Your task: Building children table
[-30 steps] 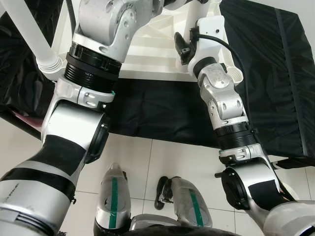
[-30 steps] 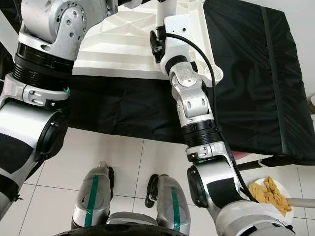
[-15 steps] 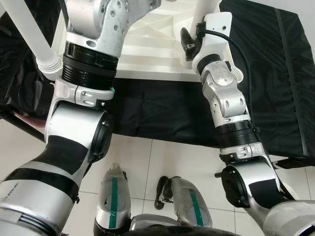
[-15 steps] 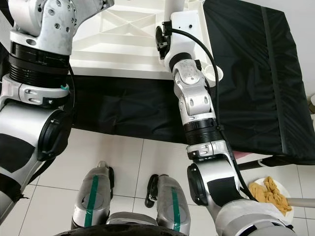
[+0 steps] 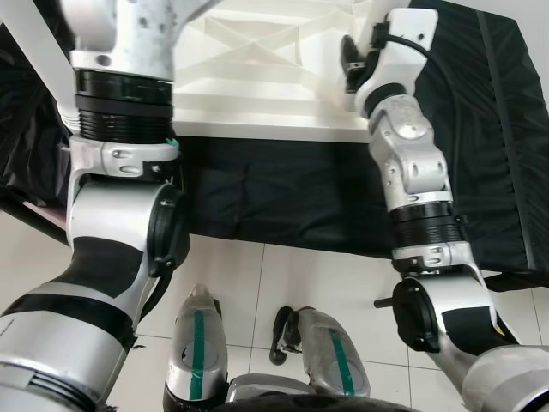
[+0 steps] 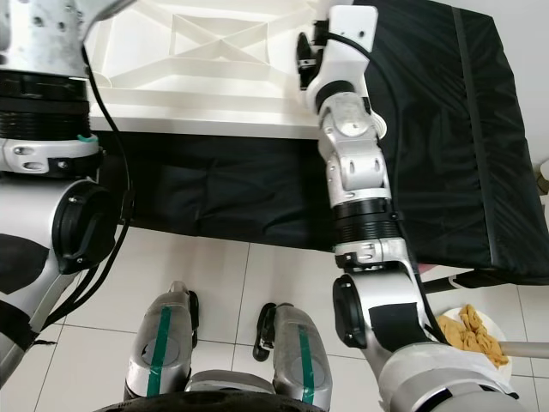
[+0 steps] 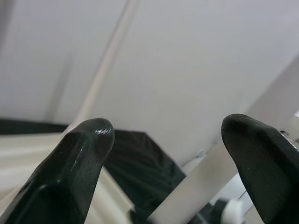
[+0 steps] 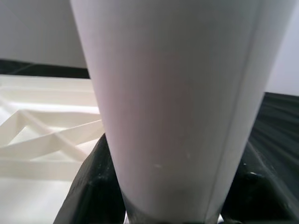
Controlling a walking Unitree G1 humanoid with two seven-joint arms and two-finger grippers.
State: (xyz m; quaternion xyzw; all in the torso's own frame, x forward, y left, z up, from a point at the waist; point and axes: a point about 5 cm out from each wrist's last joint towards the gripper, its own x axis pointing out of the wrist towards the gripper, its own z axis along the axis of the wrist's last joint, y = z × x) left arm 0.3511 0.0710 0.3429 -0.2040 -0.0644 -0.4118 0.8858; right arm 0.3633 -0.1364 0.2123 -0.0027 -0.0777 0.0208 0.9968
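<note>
Trouble, as I read it, sits at the right gripper (image 8: 161, 205): its black fingers (image 8: 96, 186) are clamped on either side of the pale tapered plastic table leg (image 8: 173, 107), standing over the white ribbed plastic tabletop (image 5: 257, 77) that lies underside-up on the black cloth-covered bench (image 5: 283, 197). If I push it off-axis, I'd guess the leg jams or levers the top sideways. My left gripper (image 7: 163, 149) hangs wide apart, holding nothing, so the top isn't braced.
</note>
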